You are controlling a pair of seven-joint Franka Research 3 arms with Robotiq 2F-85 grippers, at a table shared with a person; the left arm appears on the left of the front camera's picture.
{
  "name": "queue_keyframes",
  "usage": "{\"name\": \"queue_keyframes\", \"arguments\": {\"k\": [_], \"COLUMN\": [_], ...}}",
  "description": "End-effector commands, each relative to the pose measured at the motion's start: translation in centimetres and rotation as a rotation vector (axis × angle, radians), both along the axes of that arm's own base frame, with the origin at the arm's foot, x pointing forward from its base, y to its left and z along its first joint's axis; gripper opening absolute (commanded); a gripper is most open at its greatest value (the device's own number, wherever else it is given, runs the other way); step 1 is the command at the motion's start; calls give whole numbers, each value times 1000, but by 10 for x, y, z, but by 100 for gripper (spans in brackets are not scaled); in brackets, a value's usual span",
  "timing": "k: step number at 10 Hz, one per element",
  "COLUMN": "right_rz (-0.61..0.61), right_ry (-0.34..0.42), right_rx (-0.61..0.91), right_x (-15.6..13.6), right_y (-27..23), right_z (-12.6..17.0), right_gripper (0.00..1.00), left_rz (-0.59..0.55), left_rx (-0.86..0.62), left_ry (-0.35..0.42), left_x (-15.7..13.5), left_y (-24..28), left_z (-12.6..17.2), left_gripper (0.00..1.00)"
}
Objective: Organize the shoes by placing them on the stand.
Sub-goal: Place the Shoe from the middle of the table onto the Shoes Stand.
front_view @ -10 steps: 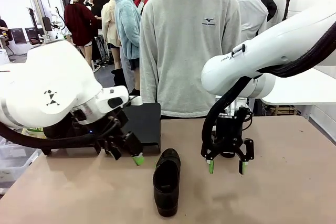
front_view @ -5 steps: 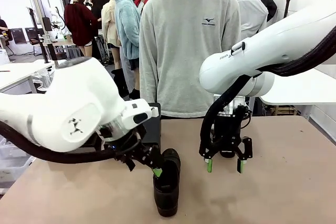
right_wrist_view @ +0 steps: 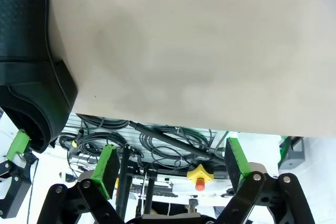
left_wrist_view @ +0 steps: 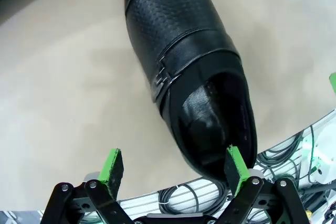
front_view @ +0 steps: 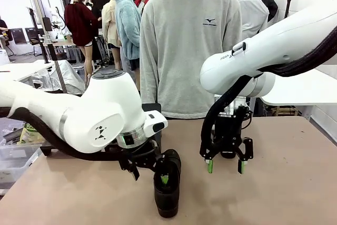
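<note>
Beige bench (front_view: pixel 274 193) nearest me carries one black shoe (front_view: pixel 167 185), toe away from me. My left pincer (front_view: pixel 150 176) hangs wide open at its heel, one pad by the opening. Closing this off-centre, I judge, could clip only the rim and tip the glossy shoe. Farther back, my right pincer (front_view: pixel 225 166) hangs open and empty.

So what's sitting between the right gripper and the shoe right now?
Nothing: in the front view a bare stretch of tabletop runs from the right gripper to the black dress shoe. The right wrist view shows the same.

L end effector (front_view: pixel 150 176) at shoe (front_view: pixel 167 202), jaws wide
</note>
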State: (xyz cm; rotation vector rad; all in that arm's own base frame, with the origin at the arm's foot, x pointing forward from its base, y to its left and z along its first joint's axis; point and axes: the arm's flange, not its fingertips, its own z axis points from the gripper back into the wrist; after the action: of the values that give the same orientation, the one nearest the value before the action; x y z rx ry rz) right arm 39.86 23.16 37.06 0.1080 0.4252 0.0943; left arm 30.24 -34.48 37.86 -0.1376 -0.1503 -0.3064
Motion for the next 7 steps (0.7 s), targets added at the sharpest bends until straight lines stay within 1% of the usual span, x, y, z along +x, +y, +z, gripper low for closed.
{"name": "queue_keyframes", "arguments": {"k": [1, 4, 5, 6, 7], "right_rz": [5, 5, 5, 5, 5], "right_ry": [-7, -7, -7, -7, -7], "right_rx": [-7, -7, -7, -7, -7], "right_x": [0, 0, 0, 0, 0], "right_y": [-1, -1, -1, -1, -1], "right_z": [0, 0, 0, 0, 0], "right_gripper": [100, 100, 100, 100, 100], "left_rz": [48, 138, 132, 150, 157], "left_rx": [13, 34, 36, 7, -7], "left_ry": [4, 66, 93, 101, 106], "left_x": [14, 27, 29, 32, 32], "left_y": [-14, -16, -16, -13, -12], "left_z": [-8, -28, -31, -34, -34], "left_gripper": [100, 100, 100, 84, 66]}}
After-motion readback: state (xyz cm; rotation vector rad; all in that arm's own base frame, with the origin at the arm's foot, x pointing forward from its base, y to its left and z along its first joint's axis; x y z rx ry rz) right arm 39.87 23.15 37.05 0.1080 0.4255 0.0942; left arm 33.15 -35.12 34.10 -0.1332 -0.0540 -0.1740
